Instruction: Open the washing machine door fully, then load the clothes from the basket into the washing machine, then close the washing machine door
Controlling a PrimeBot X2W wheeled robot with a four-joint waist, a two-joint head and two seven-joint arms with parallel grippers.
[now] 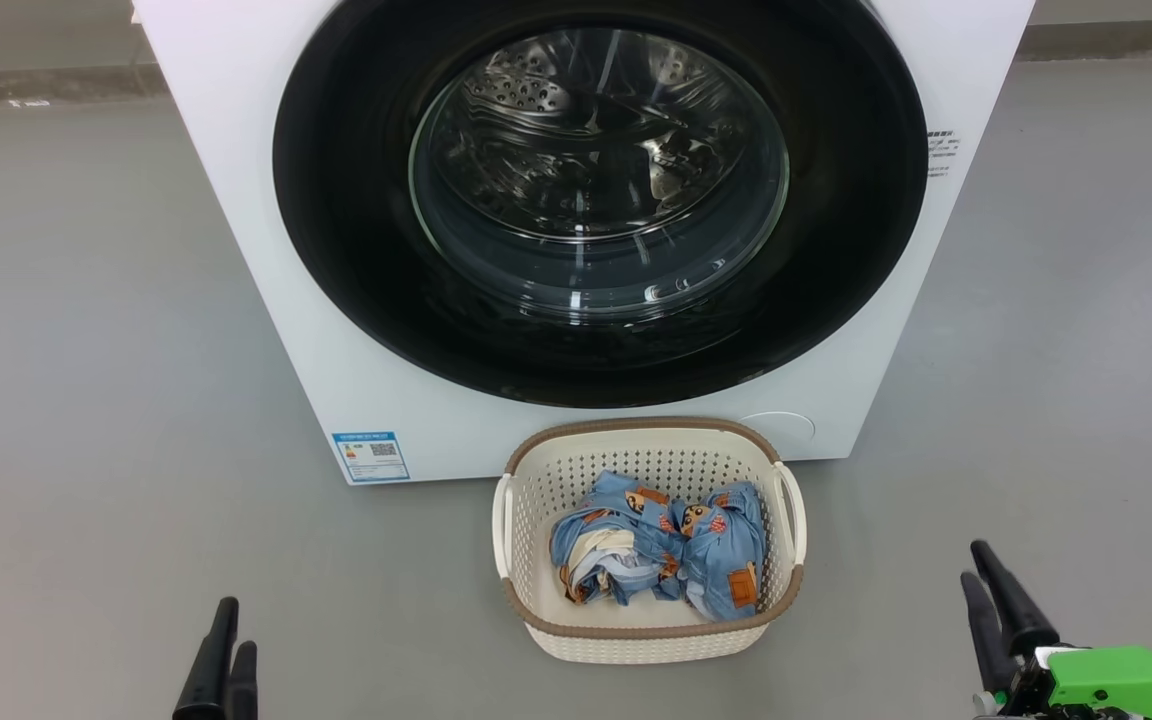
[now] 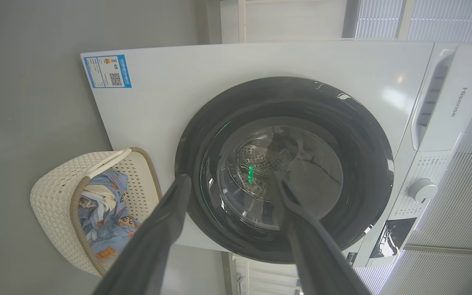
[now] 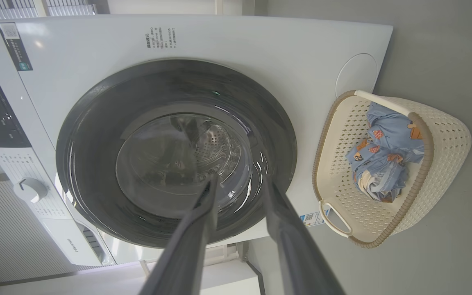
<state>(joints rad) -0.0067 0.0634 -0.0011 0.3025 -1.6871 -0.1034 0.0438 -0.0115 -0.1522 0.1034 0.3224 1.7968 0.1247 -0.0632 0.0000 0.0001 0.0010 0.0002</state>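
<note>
Nearest me, my left claw (image 1: 234, 625) hangs low at the near left, fingers spread wide and empty. My right claw (image 1: 973, 562) at the near right stands about half spread and also holds nothing. Both are well apart from everything, over bare grey floor (image 1: 86, 400).

Farther off, the washing machine (image 1: 266, 300) stands in the middle, and its door (image 1: 356, 200) is shut flush against the white front. I judge that door stiff and fairly heavy. Its glossy black rim looks slippery, and its bulging glass (image 1: 596, 180) is no place to press. No handle or recess shows plainly, so I cannot tell which edge to hook. A fingertip behind the rim's outer edge seems the way.

The basket (image 1: 636, 428) sits just in front of the machine, below the door's bottom edge, so the swing may pass close over its far rim. The floor to left and right gives open room.

The clothes (image 1: 656, 545) lie bunched inside the basket. They look soft and light, best pinched at a raised fold.
</note>
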